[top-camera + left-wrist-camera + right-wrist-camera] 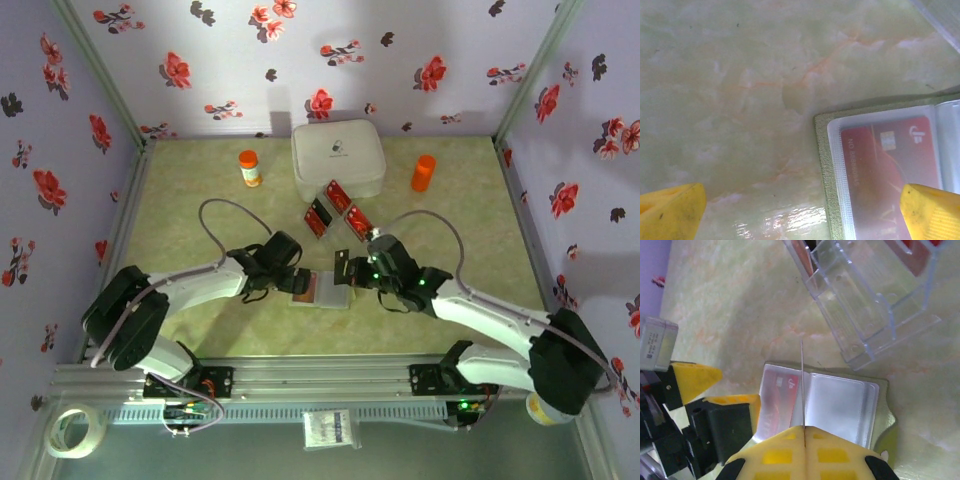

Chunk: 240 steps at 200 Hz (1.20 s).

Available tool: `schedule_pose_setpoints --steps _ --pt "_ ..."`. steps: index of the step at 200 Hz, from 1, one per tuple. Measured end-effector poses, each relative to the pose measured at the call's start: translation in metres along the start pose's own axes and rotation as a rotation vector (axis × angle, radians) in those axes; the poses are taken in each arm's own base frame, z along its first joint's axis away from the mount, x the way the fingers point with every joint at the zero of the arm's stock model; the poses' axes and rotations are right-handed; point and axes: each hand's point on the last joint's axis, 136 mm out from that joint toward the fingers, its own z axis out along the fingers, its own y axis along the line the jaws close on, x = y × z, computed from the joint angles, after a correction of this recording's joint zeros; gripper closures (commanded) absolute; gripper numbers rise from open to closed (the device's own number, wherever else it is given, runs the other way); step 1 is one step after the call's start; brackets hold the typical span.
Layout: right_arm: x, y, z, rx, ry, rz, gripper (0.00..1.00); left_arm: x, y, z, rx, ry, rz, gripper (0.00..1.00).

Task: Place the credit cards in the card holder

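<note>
- left gripper (pixel 297 283): jaws spread wide over the card holder's (pixel 325 292) left edge
- card holder laid open mid-table, a red card (pixel 890 165) sleeved inside
- right gripper (pixel 804 437): clamped on a thin sheet (pixel 802 385) seen edge-on (card or sleeve, can't be told)
- more credit cards (pixel 335 212) propped farther back

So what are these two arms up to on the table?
They are filling the card holder, lying open on the table between them. One red card is already tucked inside. The right gripper is shut on a thin sheet standing edge-on over the holder; card or sleeve page, I cannot tell. The left gripper hangs open at the holder's left side. More red cards wait in a clear stand behind.
</note>
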Motion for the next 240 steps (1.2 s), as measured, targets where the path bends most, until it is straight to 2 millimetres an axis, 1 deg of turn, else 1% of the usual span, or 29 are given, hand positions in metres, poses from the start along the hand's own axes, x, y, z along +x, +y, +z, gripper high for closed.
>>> schedule_pose_setpoints --steps 34,70,109,149,240 --pt "0.006 -0.007 0.002 -0.024 -0.037 0.06 1.0 0.001 0.0 0.002 -0.017 0.001 0.019 0.0" --pt "0.009 0.002 0.005 -0.06 -0.05 0.071 1.0 0.002 0.002 0.005 -0.034 0.002 0.026 0.0" --pt "0.02 0.008 0.019 -0.071 -0.025 0.073 1.0 0.002 0.003 0.006 -0.046 -0.005 0.026 0.0" --pt "0.033 0.005 0.033 -0.053 0.007 0.07 1.0 0.015 0.008 0.01 -0.06 0.018 0.025 0.0" --pt "0.03 0.006 0.044 -0.062 -0.017 0.074 1.0 0.02 0.009 0.01 -0.065 0.015 -0.016 0.0"
